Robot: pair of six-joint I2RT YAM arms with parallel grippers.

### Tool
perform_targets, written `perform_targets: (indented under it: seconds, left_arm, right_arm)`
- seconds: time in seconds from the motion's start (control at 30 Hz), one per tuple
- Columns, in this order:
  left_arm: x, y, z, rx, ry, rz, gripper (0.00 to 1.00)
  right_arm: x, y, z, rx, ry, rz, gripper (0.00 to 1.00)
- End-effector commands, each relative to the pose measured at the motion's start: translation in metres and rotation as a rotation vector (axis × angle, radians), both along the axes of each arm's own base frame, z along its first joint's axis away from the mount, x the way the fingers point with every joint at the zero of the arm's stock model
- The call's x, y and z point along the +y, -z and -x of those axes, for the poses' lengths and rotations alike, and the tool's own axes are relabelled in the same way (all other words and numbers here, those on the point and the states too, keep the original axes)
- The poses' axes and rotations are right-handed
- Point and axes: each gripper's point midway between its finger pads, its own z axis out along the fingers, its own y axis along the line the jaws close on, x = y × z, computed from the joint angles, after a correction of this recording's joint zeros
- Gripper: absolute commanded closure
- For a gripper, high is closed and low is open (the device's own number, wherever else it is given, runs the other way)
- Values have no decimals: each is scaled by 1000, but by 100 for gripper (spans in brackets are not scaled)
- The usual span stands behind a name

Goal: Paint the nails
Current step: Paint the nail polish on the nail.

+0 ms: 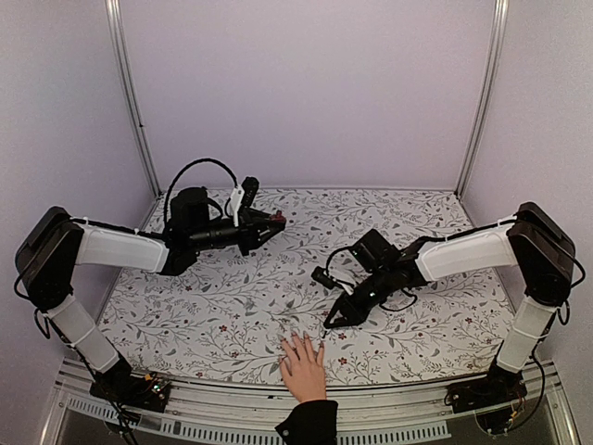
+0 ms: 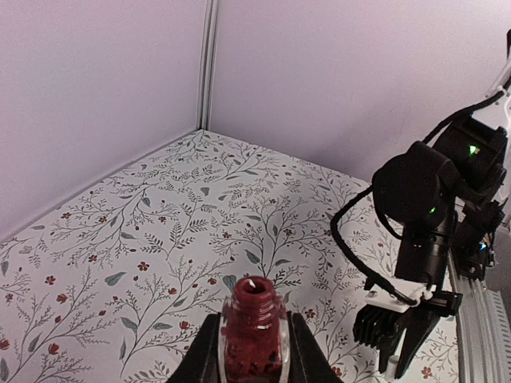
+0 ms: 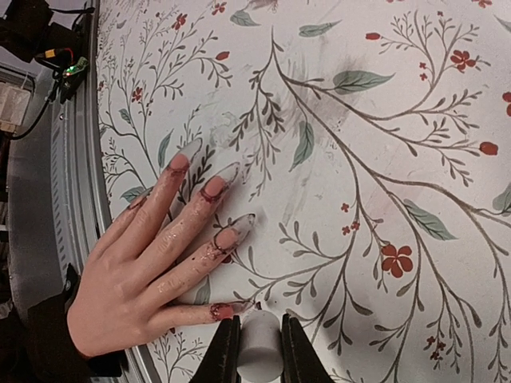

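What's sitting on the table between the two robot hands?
Nothing: in the top view only bare flowered tablecloth lies between the left hand, holding the red bottle, and the right hand, holding a white cap.

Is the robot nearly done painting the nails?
Not nearly. Done: the bottle is open, held by the left claw. In hand: the right claw holds the white cap beside the hand. Left: the nails only show red smears near their bases; tips look bare.
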Motion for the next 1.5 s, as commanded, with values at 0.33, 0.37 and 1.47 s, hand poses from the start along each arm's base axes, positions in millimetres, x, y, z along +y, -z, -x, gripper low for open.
perform_targets:
  seconds: [0.33, 0.37, 1.47]
  left_arm:
    - [-7, -28, 28, -128, 79, 9, 100]
    - [-8, -32, 31, -141, 89, 11, 100]
    - [-38, -19, 143, -265, 506, 64, 100]
  right_arm:
    - [2, -90, -16, -237, 27, -190, 100]
    - [1, -98, -17, -259, 27, -202, 100]
    - [9, -258, -11, -566, -146, -319, 100]
